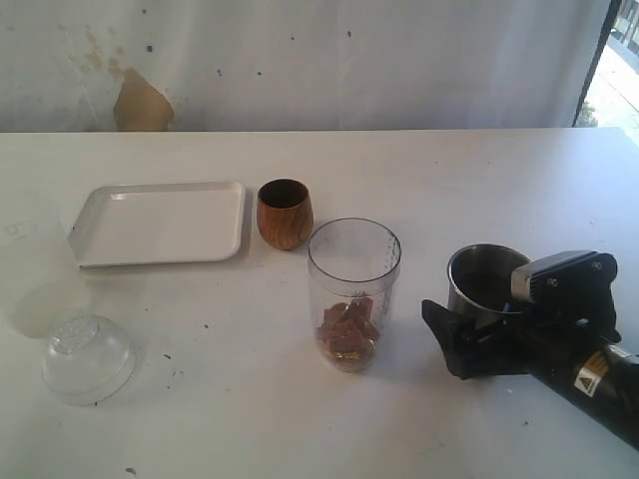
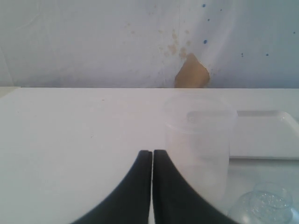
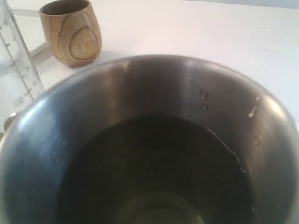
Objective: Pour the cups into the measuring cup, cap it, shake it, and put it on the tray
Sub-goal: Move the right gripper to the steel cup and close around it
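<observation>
The measuring cup (image 1: 353,294) stands mid-table, uncapped, with brown pieces in its bottom. Behind it to the left stands the brown wooden cup (image 1: 285,213), beside the white tray (image 1: 160,222). The steel tumbler (image 1: 486,279) stands upright on the table at the right and holds dark liquid (image 3: 159,168). My right gripper (image 1: 461,317) is spread wide around it; one black finger (image 1: 444,334) shows at its left side, the other is hidden. The clear dome cap (image 1: 88,357) lies at the front left. My left gripper (image 2: 152,156) is shut on nothing, well above the table.
A frosted translucent container (image 2: 198,144) stands just beyond my left gripper, with the tray (image 2: 266,135) behind it and the cap (image 2: 264,207) beside it. The right wrist view also takes in the wooden cup (image 3: 72,30) and the measuring cup (image 3: 14,65).
</observation>
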{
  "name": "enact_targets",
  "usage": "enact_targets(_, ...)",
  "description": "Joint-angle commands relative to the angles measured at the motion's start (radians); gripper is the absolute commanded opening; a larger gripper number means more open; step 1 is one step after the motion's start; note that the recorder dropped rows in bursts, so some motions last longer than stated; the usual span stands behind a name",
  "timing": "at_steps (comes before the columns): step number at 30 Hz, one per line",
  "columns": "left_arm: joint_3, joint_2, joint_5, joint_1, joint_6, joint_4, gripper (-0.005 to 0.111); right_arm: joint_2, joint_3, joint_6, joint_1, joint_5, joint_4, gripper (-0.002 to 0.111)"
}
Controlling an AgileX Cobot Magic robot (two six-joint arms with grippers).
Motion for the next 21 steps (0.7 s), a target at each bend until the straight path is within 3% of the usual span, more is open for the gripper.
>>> enact_targets(1, 0.006, -0.004, -0.012, -0.003, -0.001, 0.003, 0.001, 0.003, -0.002, 0.003, -0.002, -0.014, 0.012, 0.09)
enact_targets(4, 0.006, -0.004, -0.012, -0.003, -0.001, 0.003, 0.001, 0.003, -0.002, 0.003, -0.002, -0.014, 0.012, 0.076)
enact_targets(14, 0.006, -0.004, -0.012, -0.003, -0.001, 0.003, 0.001, 0.003, -0.002, 0.003, -0.002, -0.014, 0.012, 0.015)
enact_targets(17, 0.006, -0.004, -0.012, -0.003, -0.001, 0.003, 0.001, 0.003, -0.002, -0.002, -0.002, -0.014, 0.013, 0.007)
enact_targets(21, 0.006, -0.004, -0.012, -0.003, -0.001, 0.003, 0.001, 0.003, -0.002, -0.004, -0.002, -0.016, 0.017, 0.005)
